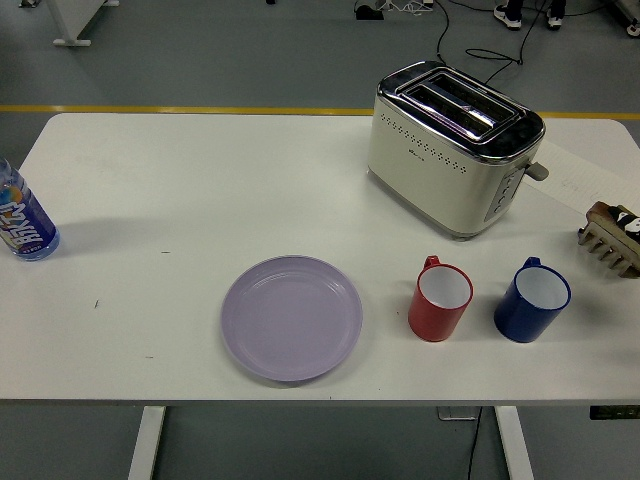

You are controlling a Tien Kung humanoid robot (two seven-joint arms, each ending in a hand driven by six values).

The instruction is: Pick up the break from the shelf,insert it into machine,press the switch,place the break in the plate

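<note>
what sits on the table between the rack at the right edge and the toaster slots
A faint white sheet, like paper, does. The wooden rack stands at the table's right edge, and the white tabletop between it and the toaster is otherwise bare. The blue mug and red mug stand nearer the front edge, off that line.

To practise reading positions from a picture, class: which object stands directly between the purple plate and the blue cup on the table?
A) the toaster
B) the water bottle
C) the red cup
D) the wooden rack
C: the red cup stands to the right of the purple plate and to the left of the blue cup, in one row near the table's front edge.
</note>
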